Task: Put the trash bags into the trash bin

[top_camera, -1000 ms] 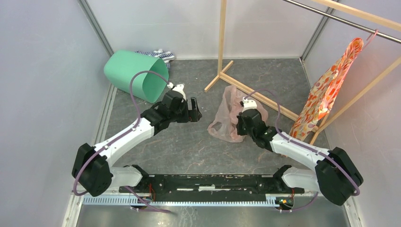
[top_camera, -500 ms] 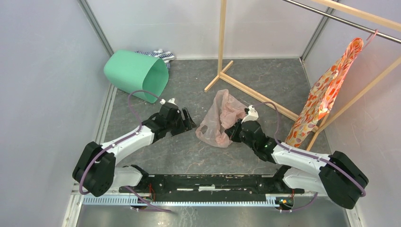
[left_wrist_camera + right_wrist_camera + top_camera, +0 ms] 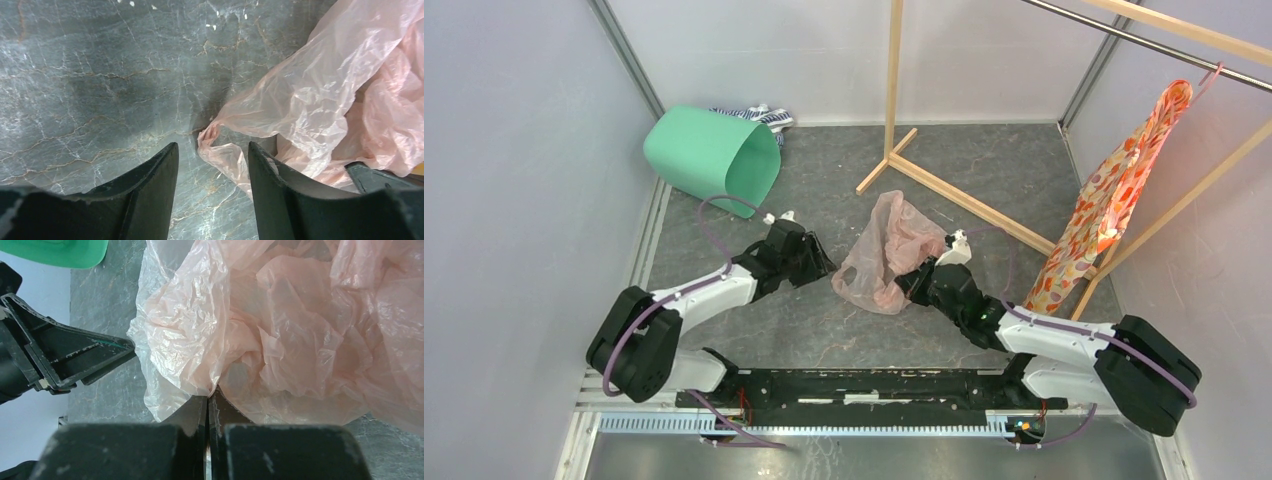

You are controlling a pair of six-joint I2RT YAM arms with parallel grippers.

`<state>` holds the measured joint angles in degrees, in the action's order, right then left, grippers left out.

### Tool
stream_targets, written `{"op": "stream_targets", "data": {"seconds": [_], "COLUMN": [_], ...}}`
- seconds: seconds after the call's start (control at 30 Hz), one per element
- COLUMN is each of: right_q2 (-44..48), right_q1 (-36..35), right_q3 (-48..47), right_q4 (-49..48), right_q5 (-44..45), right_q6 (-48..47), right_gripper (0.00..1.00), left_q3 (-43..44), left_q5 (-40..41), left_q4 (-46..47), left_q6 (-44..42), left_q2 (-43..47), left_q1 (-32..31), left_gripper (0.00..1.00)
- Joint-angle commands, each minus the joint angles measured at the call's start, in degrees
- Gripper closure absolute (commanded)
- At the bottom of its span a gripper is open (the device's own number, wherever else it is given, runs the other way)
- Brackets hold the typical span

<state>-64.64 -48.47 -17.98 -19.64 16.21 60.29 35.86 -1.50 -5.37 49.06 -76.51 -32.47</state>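
Trash bag [image 3: 886, 255], pale pink and crinkled, sits bunched on the grey marbled floor [image 3: 824, 330] at the middle of the top view, between the two arms. The right gripper [image 3: 207, 398] meets it from 4 o'clock. Its wrist camera shows what the overhead hides: both fingers are pressed flat together with a tuck of the pink film pinched at their tips, and the rest of the bag billows up and away toward 12 o'clock.

The left gripper [image 3: 212, 150] reaches in from 8 o'clock, low to the floor. Only its own camera shows its jaws plainly: they stand partly apart, and the bag's twisted lower corner lies in the gap, touching neither finger clearly. From above, those fingers merge into one dark shape at the bag's edge. The right wrist view adds one left finger at 9 o'clock, just beside the film.

The trash bin [image 3: 712, 160], mint green, lies on its side at 10 o'clock, well apart from the bag. A striped cloth [image 3: 759, 113] is behind it. A wooden rack [image 3: 894, 90] stands at 1 o'clock, and an orange floral garment [image 3: 1119, 195] hangs at 3 o'clock.
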Motion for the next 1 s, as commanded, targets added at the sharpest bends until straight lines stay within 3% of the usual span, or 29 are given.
{"op": "stream_targets", "data": {"seconds": [0.0, 0.33, 0.57, 0.7, 0.97], "right_q2": [-0.75, -0.54, 0.46, 0.79, -0.59], "right_q1": [-0.53, -0.8, -0.93, -0.98, -0.93], "right_q3": [0.25, -0.57, -1.05, -1.14, -1.66], "right_q4": [-1.88, 0.12, 2.1, 2.78, 3.84], "right_q5": [2.55, 3.44, 4.85, 5.19, 6.37], "right_q6": [0.79, -1.03, -4.29, -5.92, -7.29], "right_gripper": [1.0, 1.0, 1.0, 1.0, 1.0], "left_q3": [-0.28, 6.43, 12.37, 12.66, 10.5], "left_q5": [2.66, 11.31, 20.58, 20.24, 15.87], "left_q4": [2.63, -0.66, -5.97, -4.8, -1.6], "left_q6": [-0.48, -3.44, -4.69, -3.77, -2.83], "left_q2": [-2.2, -11.51, -17.97, -18.03, -12.61], "left_q1": [-1.23, -6.26, -11.14, -12.15, -12.18], "left_gripper": [0.41, 0.41, 0.47, 0.48, 0.36]}}
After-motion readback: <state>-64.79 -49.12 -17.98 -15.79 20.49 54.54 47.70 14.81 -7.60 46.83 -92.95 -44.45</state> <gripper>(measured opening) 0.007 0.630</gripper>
